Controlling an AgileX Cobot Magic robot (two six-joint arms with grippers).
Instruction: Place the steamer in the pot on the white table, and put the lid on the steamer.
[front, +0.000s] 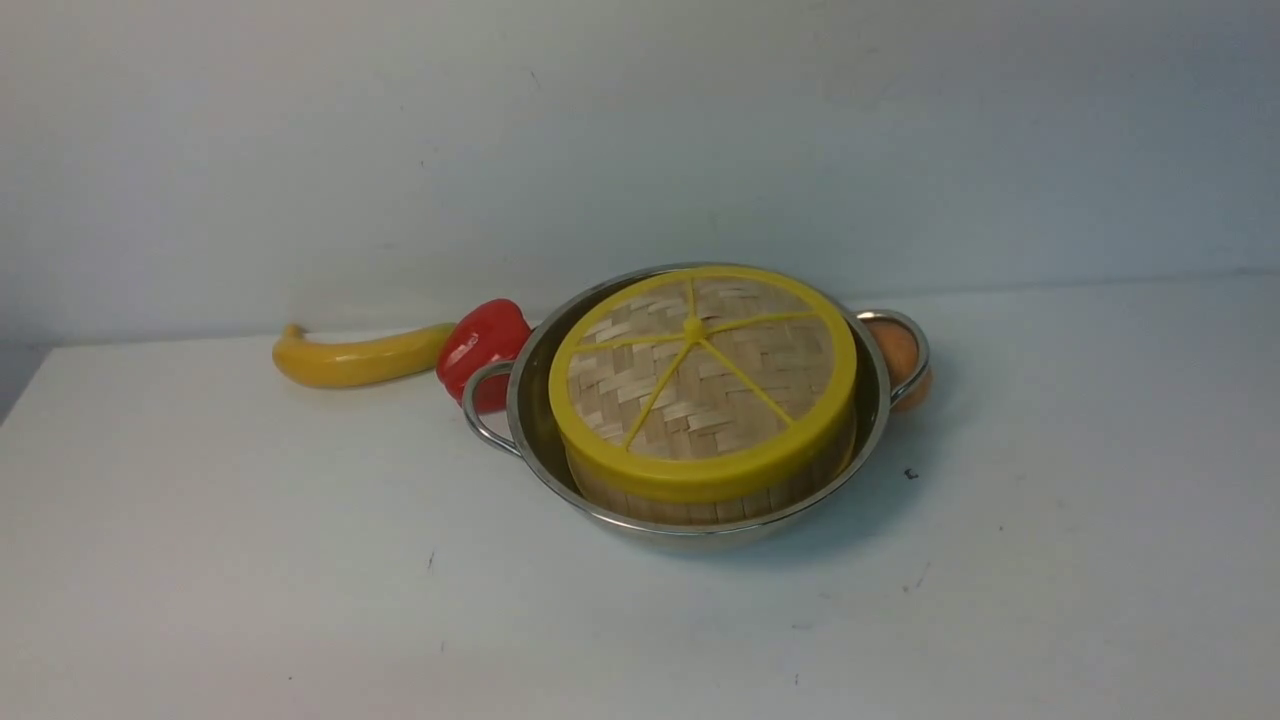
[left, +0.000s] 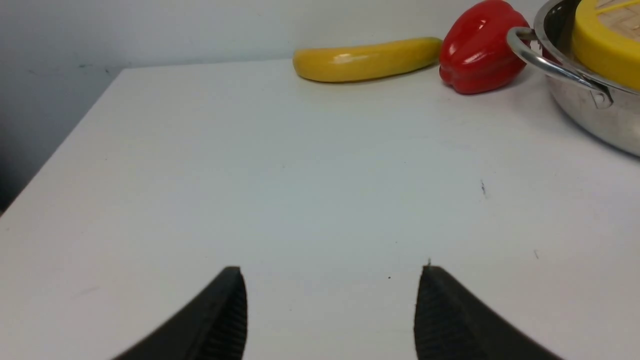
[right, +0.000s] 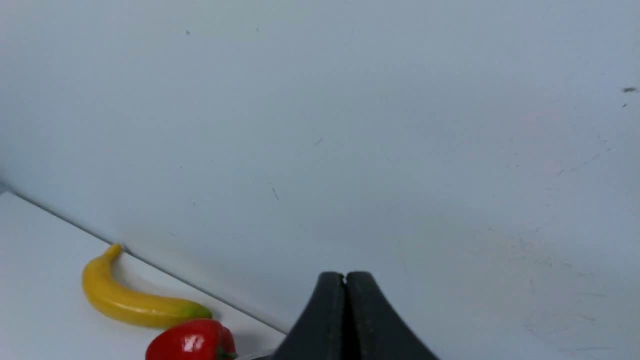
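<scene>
Bare white table (front: 300, 600) fills the near edge of the front view, with neither arm showing there. Further in, about the middle of the table, sits the pot (front: 530, 420); the steamer (front: 700, 495) stands inside it, and the lid (front: 700, 375) lies on the steamer, tipped slightly toward the near edge rather than dead level. Behind the pot's left handle lie a red pepper (front: 482, 345) and a banana (front: 360, 358) along the far edge, and something orange (front: 897, 352) sits behind the right handle.

By how things lie, both parts of the task look done, so the coming move is likely only a retreat. From the left gripper (left: 332, 300), jaws spread wide and holding nothing, the pot (left: 585, 107) lies ahead and off toward the table's right side (its handle well apart from the fingertips). Closed tight on nothing, the right gripper (right: 345, 280) points at the back wall, with the pepper (right: 192, 340) and banana (right: 130, 300) below it. Which arm is nearer the pot I cannot tell.
</scene>
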